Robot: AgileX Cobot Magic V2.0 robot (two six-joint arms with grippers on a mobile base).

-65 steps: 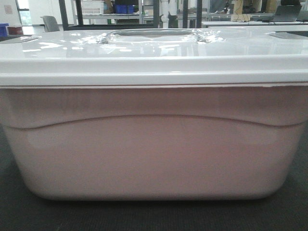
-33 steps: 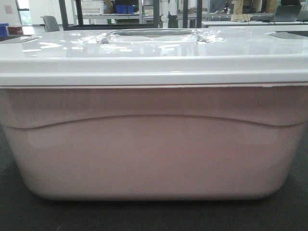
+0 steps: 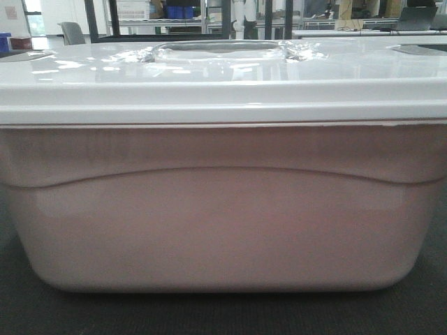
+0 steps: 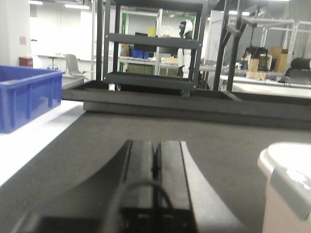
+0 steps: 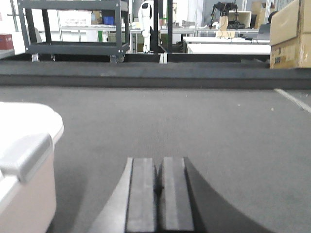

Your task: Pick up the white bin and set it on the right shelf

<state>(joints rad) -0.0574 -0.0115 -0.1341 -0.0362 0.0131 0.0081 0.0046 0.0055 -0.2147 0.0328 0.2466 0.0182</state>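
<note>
The white bin [image 3: 223, 216] fills the front view: a pale pinkish tub with a curved ridge and a glossy white lid with a recessed handle [image 3: 220, 49], standing on dark carpet. My left gripper [image 4: 154, 145] is shut and empty, low over the carpet, with the bin's corner [image 4: 286, 189] to its right. My right gripper [image 5: 159, 162] is shut and empty, with the bin's other corner [image 5: 24, 160] to its left. Neither gripper touches the bin. The right shelf with the steel rail is out of view.
A blue plastic bin [image 4: 24, 94] stands on a white surface at the left. A dark wheeled rack [image 4: 153, 48] and a raised dark ledge [image 4: 194, 104] lie ahead. Cardboard boxes [image 5: 290, 34] sit at the far right. Tables and shelving stand behind.
The bin sits very slightly higher and nearer in the front view; the background above the lid has shifted up a little. No earlier wrist frames show the grippers.
</note>
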